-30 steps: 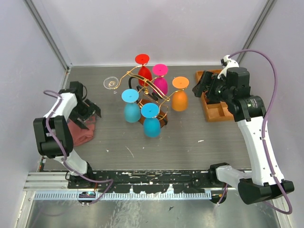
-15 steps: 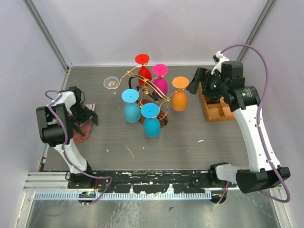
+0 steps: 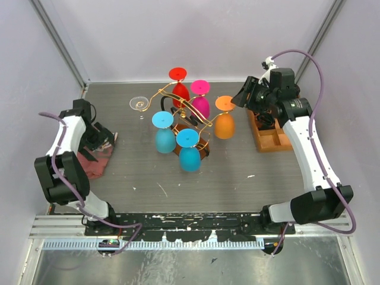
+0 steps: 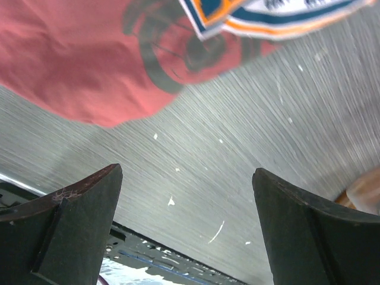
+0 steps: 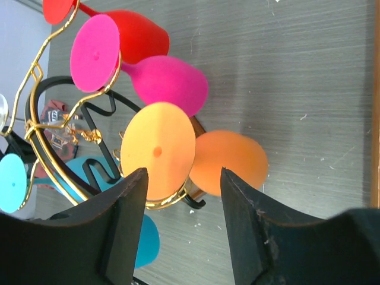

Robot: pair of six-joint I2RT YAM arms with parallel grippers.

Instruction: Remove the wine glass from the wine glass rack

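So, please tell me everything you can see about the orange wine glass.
The orange wine glass is opaque, matte orange all over, and looks like plastic. It hangs upside down: the round flat foot is on top and the rounded bowl below, with the stem mostly hidden between them. The foot sits in a gold wire arm of the wine glass rack, at the rack's right end, beside the pink glass. The right gripper faces it with jaws apart, not touching it.

The wine glass rack stands mid-worktop, glasses hanging from its arms. One clear glass hangs at its left end. A cloth lies far left, a compartment tray far right.
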